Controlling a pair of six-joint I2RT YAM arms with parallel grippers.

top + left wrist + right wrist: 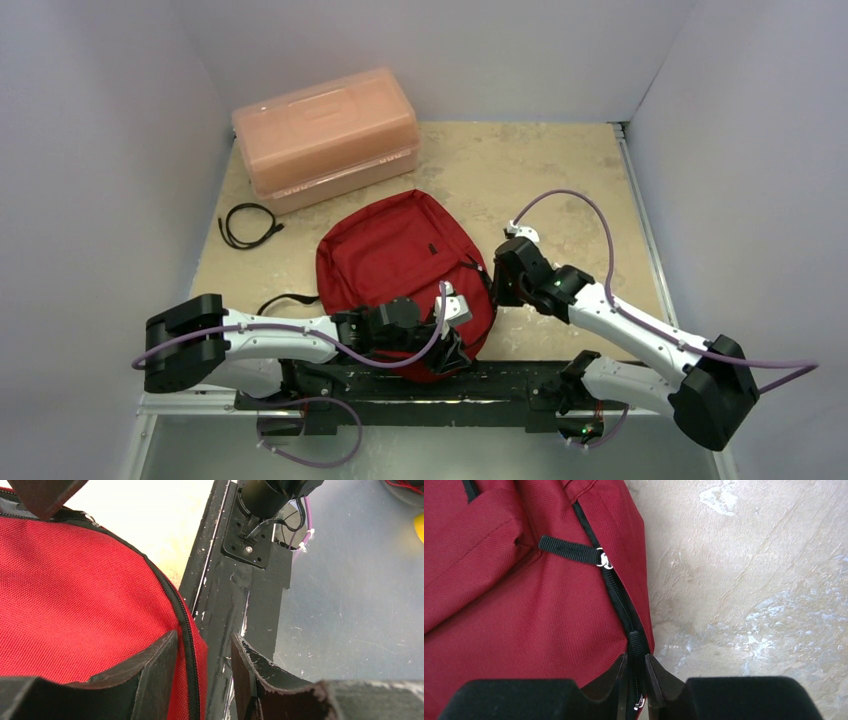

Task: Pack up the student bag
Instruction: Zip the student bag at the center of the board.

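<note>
Trying to unzip the student bag (pixel 395 255) in the low middle of the top view, the right gripper (pixel 636 666) pinches the zipper pull (pixel 638 647), the left gripper (pixel 205 652) sits half open around its edge, and next it probably needs a steady tug.

Translucent orange-pink box (pixel 325 135), black cable (pixel 268 234)

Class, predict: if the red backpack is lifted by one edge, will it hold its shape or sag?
It would probably sag: the backpack is soft woven cloth, lying slack and fairly flat. It is likely light, since it looks unfilled. Its coarse weave should resist slipping.
</note>
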